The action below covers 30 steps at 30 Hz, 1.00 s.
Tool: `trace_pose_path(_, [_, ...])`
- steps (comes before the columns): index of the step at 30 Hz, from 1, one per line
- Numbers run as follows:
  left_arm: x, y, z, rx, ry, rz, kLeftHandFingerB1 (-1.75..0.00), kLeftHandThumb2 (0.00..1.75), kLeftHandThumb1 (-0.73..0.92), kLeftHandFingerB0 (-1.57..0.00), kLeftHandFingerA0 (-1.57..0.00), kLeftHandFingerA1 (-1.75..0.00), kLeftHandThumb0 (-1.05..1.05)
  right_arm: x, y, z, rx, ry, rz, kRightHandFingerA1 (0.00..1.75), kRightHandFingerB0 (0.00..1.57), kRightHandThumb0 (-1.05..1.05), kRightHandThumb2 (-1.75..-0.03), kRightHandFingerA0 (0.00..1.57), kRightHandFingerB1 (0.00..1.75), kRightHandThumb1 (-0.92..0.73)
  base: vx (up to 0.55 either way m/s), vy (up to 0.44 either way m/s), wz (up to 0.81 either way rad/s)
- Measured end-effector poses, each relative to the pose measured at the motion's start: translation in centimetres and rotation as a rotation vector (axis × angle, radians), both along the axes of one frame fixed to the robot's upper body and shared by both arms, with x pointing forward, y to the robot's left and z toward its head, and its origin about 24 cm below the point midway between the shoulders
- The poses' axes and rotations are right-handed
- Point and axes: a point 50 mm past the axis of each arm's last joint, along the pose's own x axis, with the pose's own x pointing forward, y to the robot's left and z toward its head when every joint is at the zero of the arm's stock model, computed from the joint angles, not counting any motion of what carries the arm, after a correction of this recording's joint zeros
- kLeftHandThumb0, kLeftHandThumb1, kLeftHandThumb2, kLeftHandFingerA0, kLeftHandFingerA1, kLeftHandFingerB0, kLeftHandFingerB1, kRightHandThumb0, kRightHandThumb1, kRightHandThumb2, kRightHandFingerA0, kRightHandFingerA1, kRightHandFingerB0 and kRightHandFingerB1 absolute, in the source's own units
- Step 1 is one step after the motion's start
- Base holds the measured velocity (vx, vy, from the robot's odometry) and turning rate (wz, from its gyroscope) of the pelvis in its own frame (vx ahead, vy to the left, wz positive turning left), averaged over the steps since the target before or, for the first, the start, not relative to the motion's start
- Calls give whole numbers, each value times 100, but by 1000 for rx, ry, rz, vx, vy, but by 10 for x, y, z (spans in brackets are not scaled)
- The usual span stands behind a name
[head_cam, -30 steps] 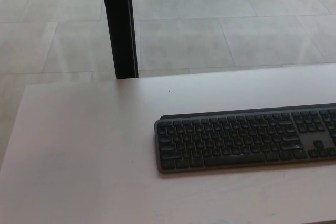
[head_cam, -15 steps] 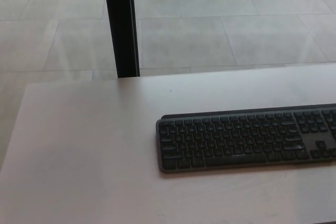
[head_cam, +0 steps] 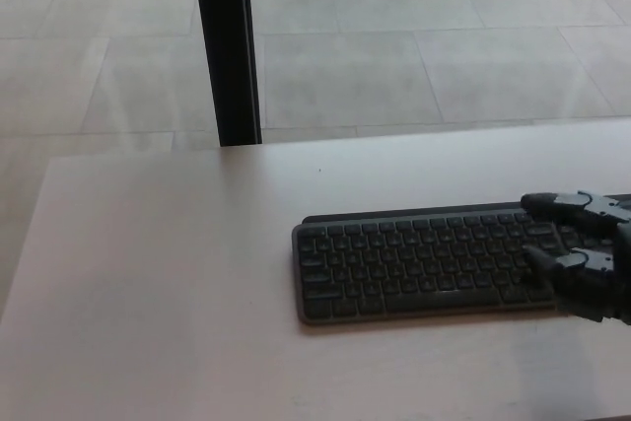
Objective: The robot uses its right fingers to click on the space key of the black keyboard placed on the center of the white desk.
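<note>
a flat black keyboard (head_cam: 434,261) with many small keys lies on the smooth white desk (head_cam: 168,273), toward the right side of the view. the robot's black right hand (head_cam: 582,255) sits over the keyboard's right end, fingers (head_cam: 552,206) spread apart and holding nothing. the keyboard looks stiff and light, so a hard poke could make it slide. the long space key (head_cam: 442,297) in the bottom row only needs one soft press straight down. the left hand does not show.

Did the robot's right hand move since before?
Yes. The right hand came in from the right edge and now sits over the right end of the black keyboard, which stayed put.
</note>
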Motion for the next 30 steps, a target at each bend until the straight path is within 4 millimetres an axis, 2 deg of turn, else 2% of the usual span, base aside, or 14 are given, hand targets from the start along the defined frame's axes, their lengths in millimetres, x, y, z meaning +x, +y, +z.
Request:
trace_pose_path(3, [0, 0, 0, 0, 1, -2, -59, 62, 73, -58, -65, -76, -53, -1, 6, -4, -89, 26, 63, 80, 67, -45, -57, 84, 47, -59, 0, 0, 0])
trace_pose_path(6, [1, 0, 0, 1, 1, -4, -59, 61, 72, -57, -65, -79, -54, -1, 12, -6, -182, 47, 127, 79, 67, -48, -58, 79, 46, -60, 0, 0, 0])
trace_pose_path(7, [1, 0, 0, 1, 0, -4, -58, 61, 73, -57, -65, -77, -54, -1, 14, -7, -205, 50, 141, 71, 65, -47, -58, 76, 45, -60, 0, 0, 0])
trace_pose_path(13, [1, 0, 0, 1, 0, -5, -60, 62, 74, -59, -65, -77, -54, 2, 25, -7, -352, 52, 224, 77, 64, -46, -58, 79, 45, -61, 0, 0, 0])
trace_pose_path(14, [1, 0, 0, 1, 1, -6, -60, 61, 72, -58, -64, -76, -54, 2, 26, -7, -371, 50, 233, 82, 65, -46, -58, 82, 44, -60, 0, 0, 0])
trace_pose_path(17, [1, 0, 0, 1, 0, -5, -59, 61, 73, -57, -64, -77, -54, 4, 31, -7, -438, 45, 267, 80, 62, -46, -58, 82, 43, -62, 0, 0, 0])
trace_pose_path(19, [2, 0, 0, 1, 0, -6, -58, 62, 74, -56, -64, -77, -54, 4, 34, -6, -478, 41, 288, 88, 62, -46, -59, 84, 43, -62, 0, 0, 0])
trace_pose_path(20, [2, 0, 0, 1, 1, -6, -59, 61, 72, -58, -66, -77, -54, 5, 35, -6, -493, 39, 296, 99, 63, -47, -58, 86, 43, -61, 0, 0, 0])
trace_pose_path(22, [2, -1, 0, 1, 1, -7, -59, 62, 73, -56, -65, -78, -54, 6, 38, -5, -544, 33, 318, 96, 64, -46, -58, 87, 44, -61, 0, 0, 0])
trace_pose_path(24, [2, -1, 0, 1, 2, -8, -63, 61, 72, -60, -67, -82, -53, 6, 40, -4, -587, 29, 337, 85, 63, -49, -59, 81, 43, -63, 0, 0, 0])
trace_pose_path(26, [2, -1, 0, 1, 2, -7, -59, 61, 72, -58, -66, -77, -54, 8, 43, -2, -631, 22, 357, 89, 63, -49, -59, 83, 44, -63, 0, 0, 0])
trace_pose_path(27, [2, -1, 0, 2, 2, -8, -56, 62, 72, -55, -66, -74, -54, 9, 45, -2, -652, 20, 366, 82, 64, -50, -59, 82, 44, -63, 0, 0, 0])
trace_pose_path(28, [2, -1, 0, 2, 3, -8, -55, 61, 71, -54, -65, -73, -55, 9, 46, -1, -669, 19, 374, 100, 64, -50, -59, 84, 44, -62, 0, 0, 0])
trace_pose_path(30, [2, -1, 0, 2, 3, -9, -57, 61, 72, -56, -65, -75, -55, 10, 49, -1, -705, 16, 388, 101, 65, -51, -59, 84, 46, -63, 0, 0, 0])
